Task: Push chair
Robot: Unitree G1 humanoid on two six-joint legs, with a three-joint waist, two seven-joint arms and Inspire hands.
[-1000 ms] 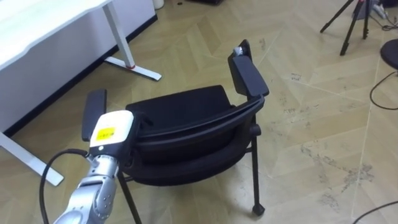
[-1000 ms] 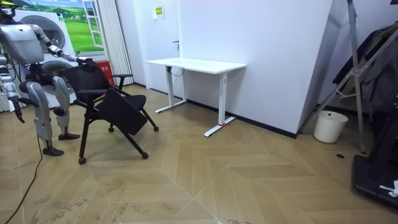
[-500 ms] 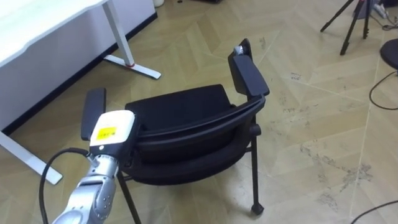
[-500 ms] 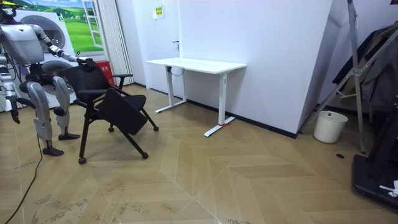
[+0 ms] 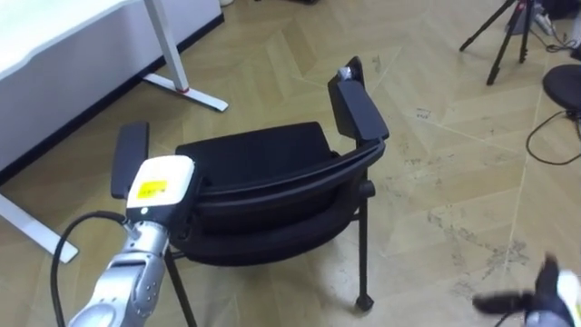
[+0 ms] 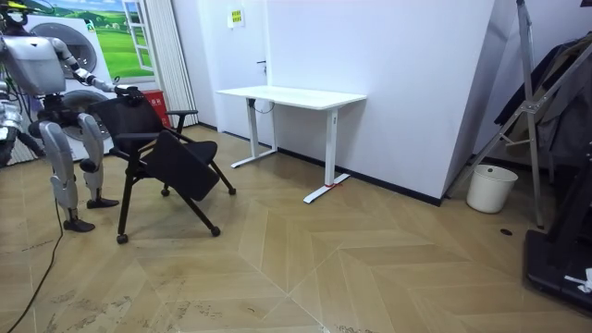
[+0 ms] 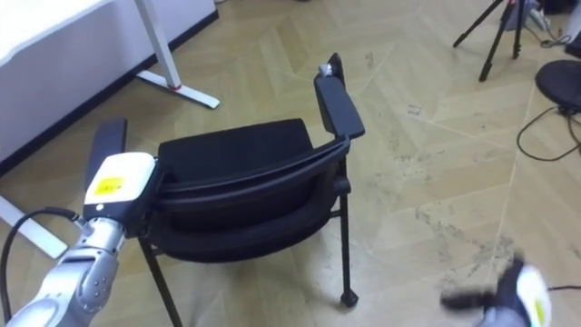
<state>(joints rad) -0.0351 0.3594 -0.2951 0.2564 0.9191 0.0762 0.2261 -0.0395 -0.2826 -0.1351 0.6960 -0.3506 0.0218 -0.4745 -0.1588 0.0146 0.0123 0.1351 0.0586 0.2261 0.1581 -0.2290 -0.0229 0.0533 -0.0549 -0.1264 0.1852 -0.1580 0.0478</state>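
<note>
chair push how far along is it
Done: the robot stands behind the chair, and its left hand is at the left end of the backrest. In hand: the right hand shows low on the right, apart from the chair. Left: the chair stands out on the floor, well short of the white desk, so the push itself remains.

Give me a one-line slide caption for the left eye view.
Left robot hand at the backrest of a black chair on wood flooring, with a white desk beyond.
</note>
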